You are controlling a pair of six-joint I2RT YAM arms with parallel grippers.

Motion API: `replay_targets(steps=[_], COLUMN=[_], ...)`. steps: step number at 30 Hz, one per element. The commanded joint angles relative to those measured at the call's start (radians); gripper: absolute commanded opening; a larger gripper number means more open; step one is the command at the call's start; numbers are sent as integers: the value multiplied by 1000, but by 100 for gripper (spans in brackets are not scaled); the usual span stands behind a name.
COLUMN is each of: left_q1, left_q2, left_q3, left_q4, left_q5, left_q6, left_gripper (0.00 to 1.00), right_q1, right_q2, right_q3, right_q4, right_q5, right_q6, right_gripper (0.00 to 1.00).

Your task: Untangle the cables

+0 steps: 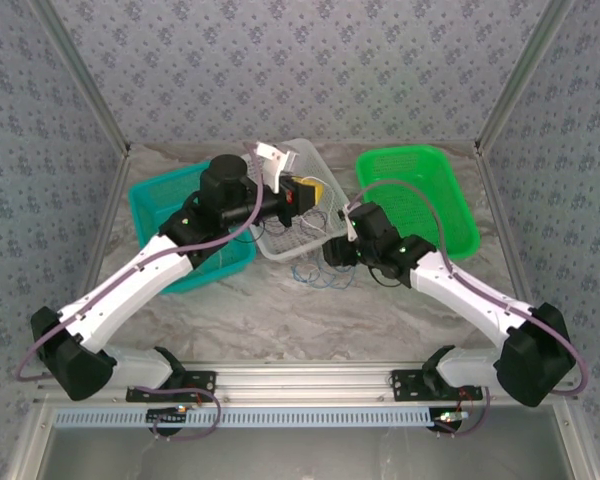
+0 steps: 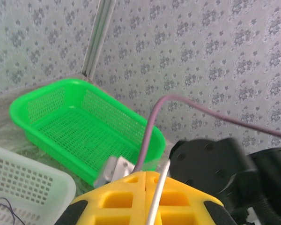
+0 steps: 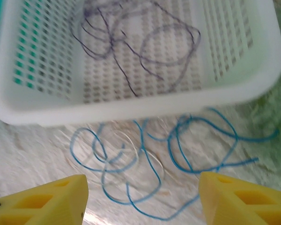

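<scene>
Blue cables [image 3: 145, 159] lie in tangled loops on the marble table just in front of the white basket [image 3: 131, 105], mixed with a pale, almost clear cable [image 3: 152, 161]. A dark purple-black cable [image 3: 136, 51] lies looped inside that basket. My right gripper [image 3: 145, 201] hovers open over the blue loops [image 1: 320, 272], with nothing between its fingers. My left gripper [image 2: 145, 180] is raised above the white basket [image 1: 310, 152], its yellow fingers pressed shut. A pale whitish cable [image 2: 160, 187] runs up across its right finger; I cannot tell whether it is pinched.
A green basket [image 1: 450, 200] stands at the back right and a teal basket [image 1: 155, 205] at the back left, partly under the left arm. The right arm's mauve hose [image 2: 196, 105] arcs in front of the left wrist view. Patterned walls enclose the table.
</scene>
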Motion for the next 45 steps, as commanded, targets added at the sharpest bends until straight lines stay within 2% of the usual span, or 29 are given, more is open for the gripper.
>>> replay_targets(steps=[1,12,19,25,30,34,42,45], left_q1=[-3,21,68,155,237,306,473,528], left_q2=[-53,-93,-134,-181,-208,-212,-231,-233], left_q3=[45,52,64,48,23,-5,-177,-227], left_q4=[21,-30,-150,-234,-273,-304,-264,-257], left_q5=[-42,-92,-215,-293,-330,-401,-437,-433], left_q6=[46,62,95,106,107,116,17,-22], left_gripper=[0,0,1,2,3,2,2,2], right_q1=[-5,-17,-18,-26,-25,-26,-25,-22], right_q2=[-28,-98,-140,-196,-191,-177,-145,-129], right_q3=[-29,-100,-117,-153,-151,-145,-129,-130], right_q4=[-47,-41,-64,-35,-34,-38,-89,-84], right_q5=[57,77,101,93,79,66,82,37], right_q6=[30,53,37,46,46,48,51,35], right_gripper=[66,69,76,80,81,82,81,76])
